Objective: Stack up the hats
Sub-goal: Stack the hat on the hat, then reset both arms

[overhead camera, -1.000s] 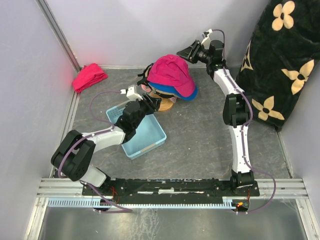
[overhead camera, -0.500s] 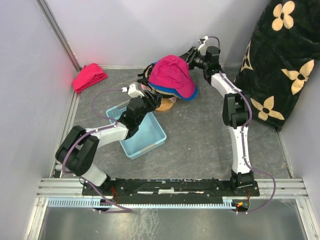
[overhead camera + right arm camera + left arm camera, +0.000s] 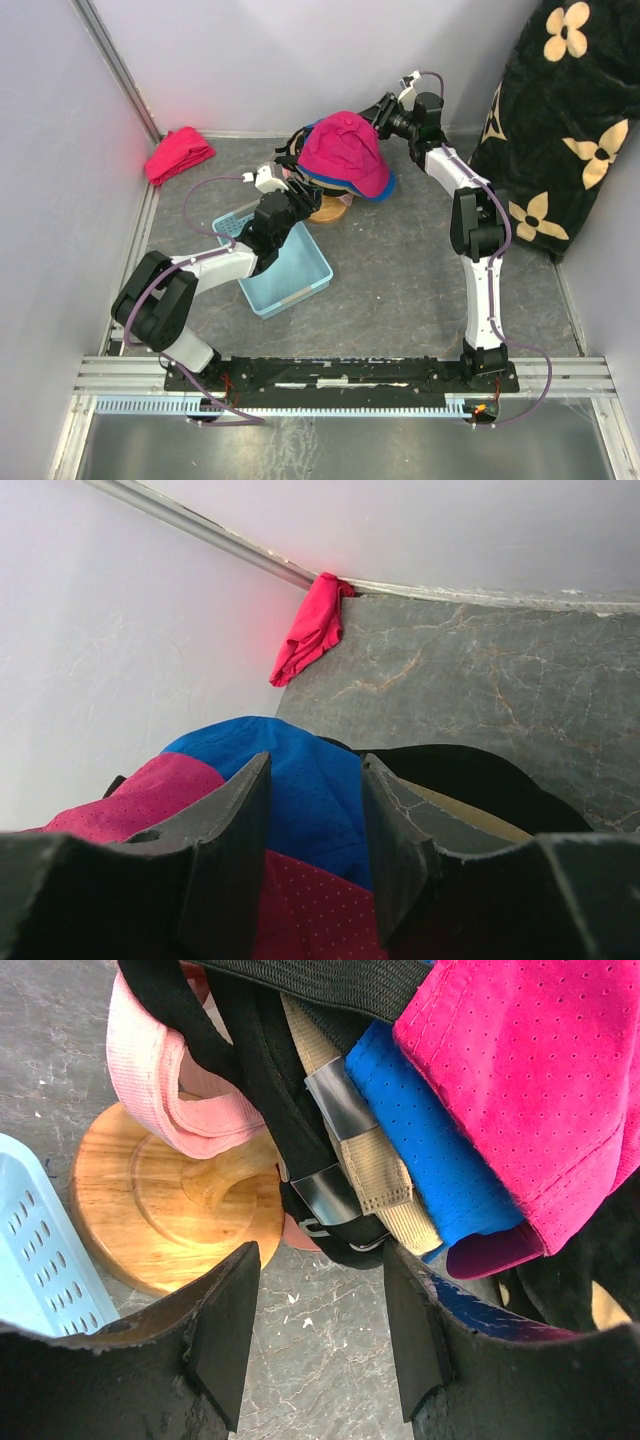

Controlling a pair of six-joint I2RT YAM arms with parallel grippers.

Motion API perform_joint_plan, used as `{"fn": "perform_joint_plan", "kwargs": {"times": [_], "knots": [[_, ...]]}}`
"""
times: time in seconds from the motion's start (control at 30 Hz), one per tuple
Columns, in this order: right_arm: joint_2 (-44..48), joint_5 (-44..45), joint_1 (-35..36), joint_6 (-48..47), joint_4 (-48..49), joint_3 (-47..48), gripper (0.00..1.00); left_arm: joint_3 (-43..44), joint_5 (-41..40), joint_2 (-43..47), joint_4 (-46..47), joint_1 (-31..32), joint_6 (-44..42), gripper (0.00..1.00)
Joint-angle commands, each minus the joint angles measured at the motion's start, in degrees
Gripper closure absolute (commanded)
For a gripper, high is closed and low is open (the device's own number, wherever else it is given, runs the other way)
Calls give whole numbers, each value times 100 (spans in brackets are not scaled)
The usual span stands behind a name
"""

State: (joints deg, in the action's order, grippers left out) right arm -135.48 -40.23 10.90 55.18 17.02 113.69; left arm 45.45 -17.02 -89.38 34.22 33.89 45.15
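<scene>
Hats [image 3: 343, 152] sit piled one on another just above the middle of the overhead view, on a round wooden stand [image 3: 165, 1210] that rests on the grey worktop [image 3: 400, 270]. A magenta cap [image 3: 345, 148] lies on top, with a blue cap [image 3: 430, 1150] directly under it. In the left wrist view a tan strap [image 3: 375, 1165], black bands [image 3: 260, 1070] and a light pink cap [image 3: 150, 1080] hang beneath those two, drooping over the stand's base.

The left tool [image 3: 320, 1330] is low in front of the pile, its two fingers spread with bare worktop between them. Nothing is pinched, and the hanging straps lie just beyond the tips. In the overhead view this tool shows at the lower left edge of the pile, above the far corner of a light blue basket [image 3: 290, 268].

The right tool [image 3: 315, 810] is at the upper right edge of the pile, behind it. Its fingers stand apart, with the blue and magenta crowns showing through the gap. Whether the fingers touch the fabric cannot be told.

A red-pink cloth bundle [image 3: 180, 153] lies well apart in the upper left corner of the worktop, against the wall. A black blanket [image 3: 560, 130] with cream flowers fills the upper right of the frame
</scene>
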Motion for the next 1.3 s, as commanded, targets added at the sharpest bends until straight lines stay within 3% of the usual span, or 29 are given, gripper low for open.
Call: {"fn": "perform_joint_plan", "kwargs": {"times": [0.0,0.47,0.7,1.0,1.27], "knots": [[432,180,66,-265,59,20,51,239,-204,-7,64,13,67,40],[52,972,59,-356,-337,896,49,166,-275,261,-188,11,-92,38],[123,1382,62,-571,-318,776,48,147,-277,347,-306,12,-155,37],[707,1975,-111,-1228,-801,444,48,-140,-357,849,-759,16,-316,37],[1874,3140,-179,-2194,-1660,-337,45,-723,-733,1801,-1380,9,-609,37]]}}
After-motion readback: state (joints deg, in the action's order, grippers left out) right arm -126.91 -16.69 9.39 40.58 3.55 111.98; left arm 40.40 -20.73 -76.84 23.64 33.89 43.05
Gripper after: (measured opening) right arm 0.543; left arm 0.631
